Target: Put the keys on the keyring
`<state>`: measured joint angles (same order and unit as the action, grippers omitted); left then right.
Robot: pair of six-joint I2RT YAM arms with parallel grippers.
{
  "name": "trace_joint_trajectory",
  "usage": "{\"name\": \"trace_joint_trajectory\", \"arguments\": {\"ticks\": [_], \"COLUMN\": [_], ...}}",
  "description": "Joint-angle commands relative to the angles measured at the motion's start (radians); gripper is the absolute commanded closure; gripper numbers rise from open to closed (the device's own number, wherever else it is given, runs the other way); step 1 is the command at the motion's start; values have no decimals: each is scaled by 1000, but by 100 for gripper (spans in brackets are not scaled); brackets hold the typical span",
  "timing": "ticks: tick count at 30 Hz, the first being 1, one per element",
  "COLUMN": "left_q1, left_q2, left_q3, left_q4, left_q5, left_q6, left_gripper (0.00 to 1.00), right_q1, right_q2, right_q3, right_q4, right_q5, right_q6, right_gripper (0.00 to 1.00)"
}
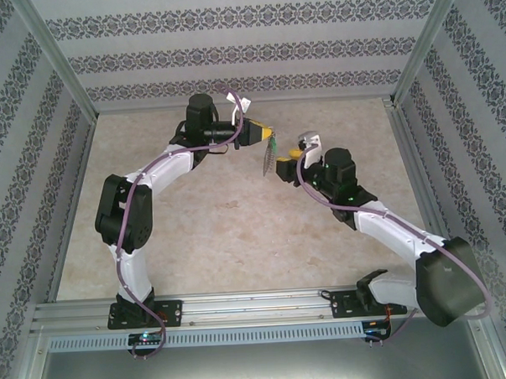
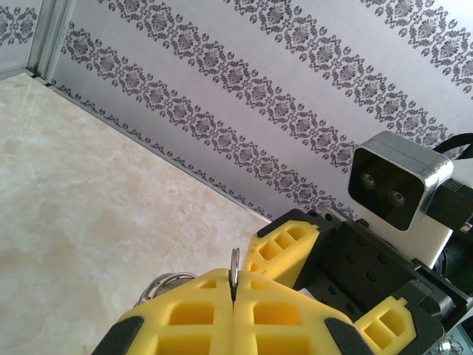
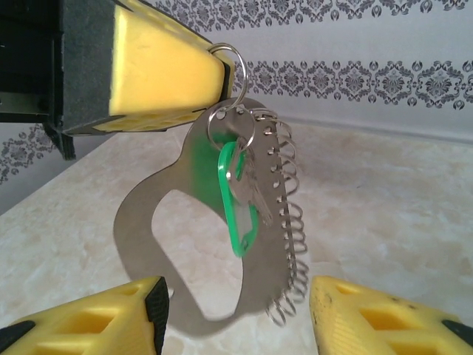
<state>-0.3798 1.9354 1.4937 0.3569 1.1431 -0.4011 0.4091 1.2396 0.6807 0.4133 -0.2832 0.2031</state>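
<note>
The keyring (image 3: 133, 222) is a flat dull-grey oval loop that hangs in the air, with a fringe of several small wire rings (image 3: 292, 222) down its right side. A green plastic key tag with silver keys beside it dangles from a small ring at the loop's top. My left gripper (image 2: 233, 287) is shut on a thin ring (image 2: 233, 265) at the top of the keyring (image 1: 268, 161) and holds it up. My right gripper (image 3: 236, 325) is open just below the loop, one yellow finger on either side. In the top view it (image 1: 280, 165) faces the left gripper (image 1: 266, 138).
The beige marble-patterned table top (image 1: 238, 232) lies under both arms. Patterned walls (image 1: 230, 39) and aluminium posts (image 1: 58, 59) enclose it. The right arm's wrist camera (image 2: 395, 181) sits close in front of the left fingers.
</note>
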Motion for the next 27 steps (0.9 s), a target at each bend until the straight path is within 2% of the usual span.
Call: {"name": "trace_joint_trajectory", "arguments": {"ticks": [1,20,24,27], "left_q1": [-7,-22,-24,-24], "left_q2": [-41,-51,-53,-55], "left_q3": [-12,-7,-3,-3], "left_q4": [4,8,8,8], "left_q5": [1,7,7,7], "left_q6": [24,19,17,19], "left_gripper": [100,100,100,100], "right_q1": [13,21,20,19], "right_q2": [35,184,189,188], "right_q3": [45,143,137,128], "right_q4": [79,141,139,137], "right_q5": [43,77,80,80], "right_q6": [-16,-21,-30,-40], "right_gripper": [46,48,54,68]}}
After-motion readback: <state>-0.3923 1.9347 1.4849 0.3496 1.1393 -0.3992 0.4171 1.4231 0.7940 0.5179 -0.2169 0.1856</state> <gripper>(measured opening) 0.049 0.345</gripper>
